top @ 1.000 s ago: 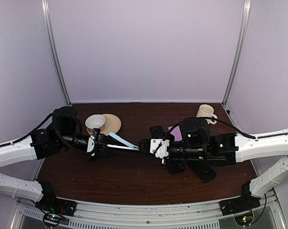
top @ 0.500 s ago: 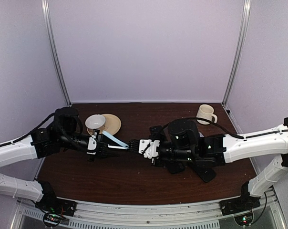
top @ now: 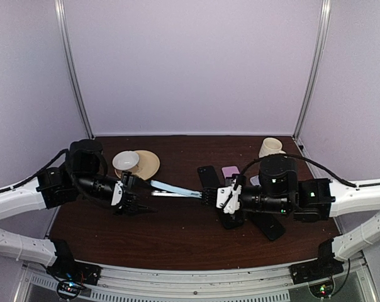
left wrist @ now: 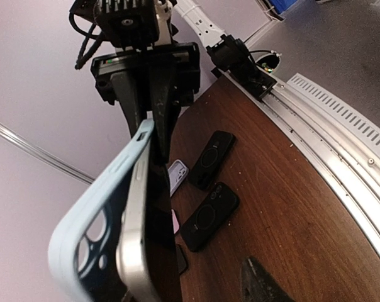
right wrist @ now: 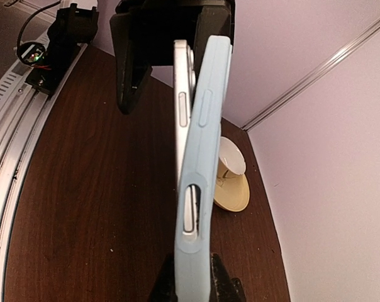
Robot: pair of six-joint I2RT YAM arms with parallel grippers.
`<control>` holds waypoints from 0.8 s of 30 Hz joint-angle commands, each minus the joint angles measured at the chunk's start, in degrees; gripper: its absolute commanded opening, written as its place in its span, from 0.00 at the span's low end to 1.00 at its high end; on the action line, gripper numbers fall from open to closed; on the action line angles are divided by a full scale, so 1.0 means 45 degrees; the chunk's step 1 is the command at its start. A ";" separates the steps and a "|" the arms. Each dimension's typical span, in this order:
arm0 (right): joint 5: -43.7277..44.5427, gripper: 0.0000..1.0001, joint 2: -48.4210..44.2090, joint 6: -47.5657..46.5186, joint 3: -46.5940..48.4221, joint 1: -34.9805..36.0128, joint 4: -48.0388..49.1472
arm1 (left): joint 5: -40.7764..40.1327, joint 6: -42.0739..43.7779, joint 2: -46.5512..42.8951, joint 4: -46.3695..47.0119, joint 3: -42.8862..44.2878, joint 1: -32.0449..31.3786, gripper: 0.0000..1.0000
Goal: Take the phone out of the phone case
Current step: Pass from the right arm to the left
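**Student:** Top view: what lies between the two arms?

**Tutor:** A light blue phone case (top: 170,187) with the phone (top: 177,194) in it, held above the table (top: 177,242). It runs lengthwise from the left gripper (top: 138,205) to the right gripper (top: 207,196). The right gripper is clamped on its right end. The left end lies just beside the left gripper's fingers, and contact there cannot be judged from above.

**Student:** And around it?

**Tutor:** Behind the left gripper are a white bowl (top: 126,160) and a tan plate (top: 150,163). A cream mug (top: 270,148) stands at the back right. Near the right arm, three black cases (top: 209,175), a pink one (top: 229,171) and a lavender one lie flat.

**Student:** Left wrist view?

**Tutor:** Case (left wrist: 80,220) and phone (left wrist: 136,214) fill the lower left, seen edge-on. At the near end the phone's silver edge stands out of the case. At the far end the right gripper's fingers (left wrist: 128,94) pinch both together. One left finger (left wrist: 259,283) shows at the bottom edge, well apart from the phone, so the left jaws stand open.

**Student:** Right wrist view?

**Tutor:** Edge-on again. The right fingers (right wrist: 223,286) close on the near end of the case (right wrist: 202,157) at the bottom of the frame. Toward the far end the phone (right wrist: 182,107) leans away from the case, with a gap between them. The left gripper's fingers (right wrist: 132,69) flank that far end, and the one on the left is clear of the phone. Beyond, to the right, the bowl (right wrist: 231,160) sits on the plate (right wrist: 234,194).
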 commanded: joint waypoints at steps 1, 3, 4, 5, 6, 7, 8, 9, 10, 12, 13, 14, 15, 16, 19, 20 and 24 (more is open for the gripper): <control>0.0216 0.00 -0.1149 -0.0457 -0.0310 -0.0428 -0.0542 | 0.0744 0.0465 -0.0066 -0.1085 0.0407 0.0105 0.50; 0.0186 0.00 -0.1446 -0.0561 -0.0387 -0.0579 -0.0775 | 0.0789 0.0445 -0.0050 -0.1082 0.0429 0.0105 0.50; 0.0159 0.00 -0.1590 -0.0601 -0.0424 -0.0714 -0.1028 | 0.0783 0.0433 -0.0080 -0.1034 0.0427 0.0108 0.49; 0.0112 0.00 -0.1725 -0.0645 -0.0473 -0.0838 -0.1215 | 0.0770 0.0407 -0.0157 -0.0972 0.0402 0.0106 0.49; 0.0030 0.00 -0.1859 -0.0668 -0.0472 -0.0969 -0.1429 | 0.0736 0.0394 -0.0205 -0.0869 0.0374 0.0105 0.49; -0.0034 0.00 -0.2035 -0.0696 -0.0469 -0.1058 -0.1629 | 0.0674 0.0366 -0.0263 -0.0753 0.0315 0.0123 0.49; -0.0127 0.00 -0.2156 -0.0694 -0.0443 -0.1135 -0.1818 | 0.0573 0.0345 -0.0302 -0.0607 0.0266 0.0137 0.48; -0.0324 0.00 -0.2299 -0.0716 -0.0419 -0.1162 -0.2076 | 0.0475 0.0335 -0.0302 -0.0503 0.0225 0.0153 0.48; -0.0588 0.00 -0.2412 -0.0750 -0.0399 -0.1185 -0.2303 | 0.0380 0.0334 -0.0297 -0.0422 0.0196 0.0163 0.48; -0.1160 0.00 -0.2585 -0.0724 -0.0342 -0.1217 -0.2794 | 0.0230 0.0334 -0.0271 -0.0270 0.0143 0.0165 0.48; -0.1413 0.00 -0.2628 -0.0688 -0.0321 -0.1216 -0.2974 | 0.0215 0.0334 -0.0251 -0.0229 0.0139 0.0167 0.48; -0.1623 0.00 -0.2643 -0.0654 -0.0306 -0.1219 -0.3075 | 0.0188 0.0344 -0.0232 -0.0222 0.0134 0.0164 0.49; -0.1827 0.00 -0.2655 -0.0630 -0.0297 -0.1209 -0.3127 | 0.0149 0.0386 -0.0188 -0.0221 0.0121 0.0164 0.51; -0.1997 0.00 -0.2632 -0.0581 -0.0279 -0.1215 -0.3135 | 0.0136 0.0450 -0.0165 -0.0233 0.0119 0.0164 0.51; -0.2556 0.00 -0.2561 -0.0332 -0.0247 -0.1216 -0.2980 | 0.0159 0.0548 -0.0075 -0.0172 0.0094 0.0164 0.52; -0.2791 0.00 -0.2523 -0.0238 -0.0224 -0.1219 -0.2902 | 0.0225 0.0549 -0.0058 -0.0119 0.0077 0.0164 0.52; -0.3643 0.00 -0.2318 0.0170 -0.0122 -0.1210 -0.2489 | 0.0843 0.0187 -0.0011 0.0365 -0.0056 0.0164 0.51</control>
